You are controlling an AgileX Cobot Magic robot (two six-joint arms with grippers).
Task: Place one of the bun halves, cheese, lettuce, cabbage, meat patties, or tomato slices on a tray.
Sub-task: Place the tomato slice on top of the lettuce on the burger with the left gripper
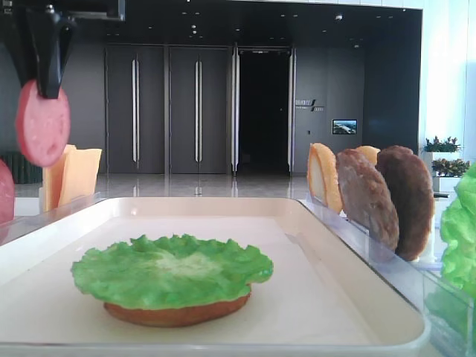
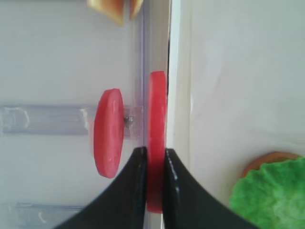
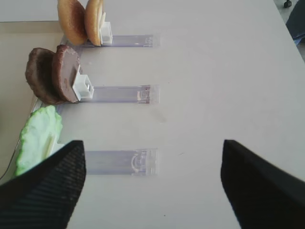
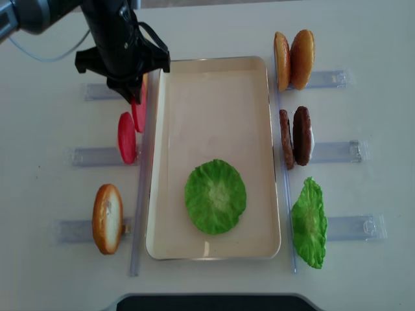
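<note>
With the left gripper (image 2: 151, 164) clamped on the tomato slice (image 2: 156, 119), carry it clear over the tray (image 4: 214, 84) rim and lay it flat.

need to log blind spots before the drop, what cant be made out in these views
- Cheese slices: in the overhead view, hidden under the left arm.
- Bottom bun: overhead, fully covered by the lettuce.
- Right hand: wrist view only, fingers cut by the frame edge.
- Held tomato slice: upper edge hidden by the left hand.
</note>
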